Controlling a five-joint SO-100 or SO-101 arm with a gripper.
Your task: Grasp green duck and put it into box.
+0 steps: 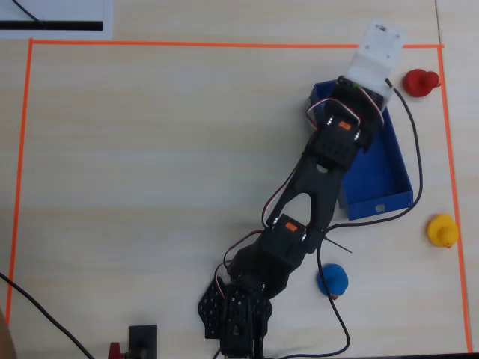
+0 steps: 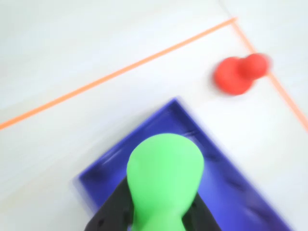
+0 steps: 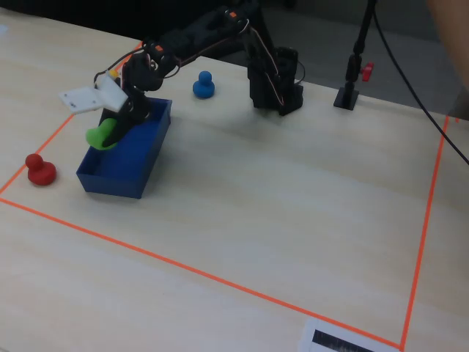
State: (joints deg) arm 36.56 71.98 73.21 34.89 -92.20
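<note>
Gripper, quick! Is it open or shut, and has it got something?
Gripper: shut on the green duck, held up over the box.

In the fixed view the box (image 3: pixel 124 165) sat at the left of the counter (image 3: pixel 278 220), with one duck (image 3: pixel 40 169) just left of it and another duck (image 3: pixel 204 85) farther back to its right. The gripper (image 3: pixel 110 130) hung over the box's far end, fingers (image 2: pixel 113 209) holding a third duck (image 3: pixel 102 135).
</note>
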